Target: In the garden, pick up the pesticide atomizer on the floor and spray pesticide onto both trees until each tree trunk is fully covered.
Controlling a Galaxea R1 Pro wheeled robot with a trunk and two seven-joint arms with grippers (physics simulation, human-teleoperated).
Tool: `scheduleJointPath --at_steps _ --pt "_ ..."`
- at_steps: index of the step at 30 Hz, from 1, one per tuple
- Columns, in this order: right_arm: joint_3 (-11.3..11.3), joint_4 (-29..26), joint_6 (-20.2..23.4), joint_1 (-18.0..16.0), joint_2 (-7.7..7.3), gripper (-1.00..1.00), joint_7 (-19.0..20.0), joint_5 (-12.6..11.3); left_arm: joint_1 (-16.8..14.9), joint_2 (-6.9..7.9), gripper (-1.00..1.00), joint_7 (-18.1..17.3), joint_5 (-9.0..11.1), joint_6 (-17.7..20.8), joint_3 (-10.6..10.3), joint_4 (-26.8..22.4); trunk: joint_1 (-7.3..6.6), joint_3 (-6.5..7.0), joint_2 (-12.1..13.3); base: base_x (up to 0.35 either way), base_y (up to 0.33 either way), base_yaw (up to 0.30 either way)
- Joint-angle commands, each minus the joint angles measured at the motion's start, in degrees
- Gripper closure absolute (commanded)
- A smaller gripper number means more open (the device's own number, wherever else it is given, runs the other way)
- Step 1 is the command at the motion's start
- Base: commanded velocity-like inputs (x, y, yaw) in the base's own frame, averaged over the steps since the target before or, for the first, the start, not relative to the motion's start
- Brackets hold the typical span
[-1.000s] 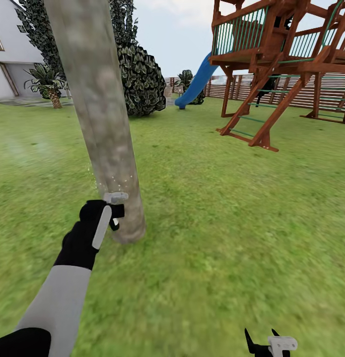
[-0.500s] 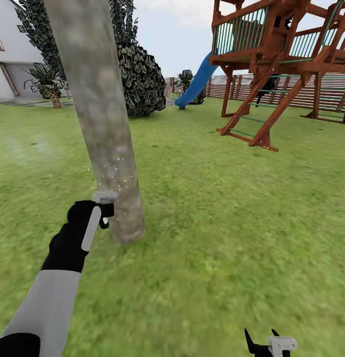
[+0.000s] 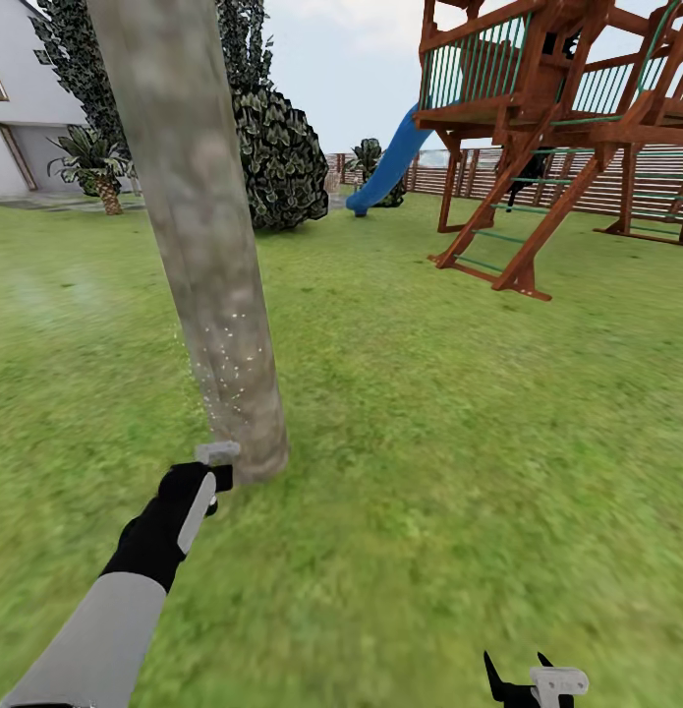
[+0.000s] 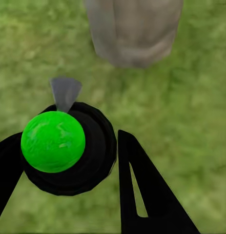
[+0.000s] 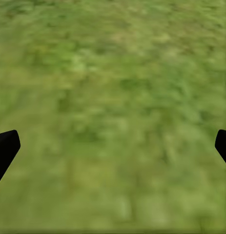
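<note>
On the lawn at the foot of a tree, the left gripper (image 3: 215, 470) is clamped around the pesticide atomizer (image 4: 69, 148), a round black bottle pinched between both fingers just short of the tree trunk (image 3: 199, 246). From the left wrist camera the bottle is seen end-on, topped by a bright green dome with a small grey nozzle pointing at the trunk's base; what the bottle contains cannot be told. From the head camera the bottle itself is hidden behind the gripper, but a scatter of pale specks shows on the lower trunk just above the hand, a detail missing from the wrist picture.

At the bottom edge of the head camera's picture, the right gripper (image 3: 520, 678) hangs low over grass (image 3: 429, 442), well apart from the tree; the right wrist camera shows its two black fingertips (image 5: 6, 146) spread wide with nothing but blurred turf between them.

Farther back stand a round dark bush (image 3: 277, 157), a blue slide (image 3: 385, 167) and a wooden play tower (image 3: 557, 128), with a slatted fence (image 3: 597, 187) and the corner of a white house (image 3: 17, 108) beyond.
</note>
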Motion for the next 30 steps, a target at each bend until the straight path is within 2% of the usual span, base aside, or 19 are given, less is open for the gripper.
scheduleJointPath --at_steps 1,3,7,10,12,27,30 --pt "0.00 0.01 0.00 0.00 -0.02 -1.00 0.00 0.00 -0.01 0.01 1.00 0.07 -0.13 -1.50 -0.05 1.61 0.00 0.00 0.00 0.000 0.000 0.000" --pt "0.00 0.01 0.00 0.00 0.01 -1.00 0.00 0.00 -0.01 0.01 1.00 0.54 -0.16 -5.09 -0.13 6.08 0.00 0.00 0.00 0.000 0.000 0.000" --pt "0.00 -0.01 0.00 0.00 -0.03 -1.00 0.00 -0.06 0.86 0.19 1.00 0.92 0.22 -6.21 0.30 8.05 0.00 0.00 0.00 0.000 0.000 0.000" --pt "0.00 -0.01 0.00 0.00 -0.04 -1.00 0.00 -0.09 2.70 0.25 1.00 0.83 0.09 -12.58 0.28 10.15 0.00 0.00 0.00 0.086 -0.095 0.000" --pt "0.00 -0.01 0.00 0.00 -0.03 -1.00 0.00 -0.09 3.08 0.25 1.00 0.84 -0.02 -14.22 0.29 11.68 0.00 0.00 0.00 0.171 -0.196 0.000" --pt "0.00 -0.01 0.00 0.00 0.04 -1.00 0.00 0.00 3.95 0.16 1.00 0.91 0.31 -14.70 0.27 12.17 0.00 0.00 0.00 0.154 -0.238 0.001" --pt "0.00 -0.01 -0.01 0.00 0.04 -1.00 0.00 0.00 3.95 0.17 1.00 0.91 0.41 -14.73 0.34 12.17 0.00 0.00 0.00 0.158 -0.244 0.174"
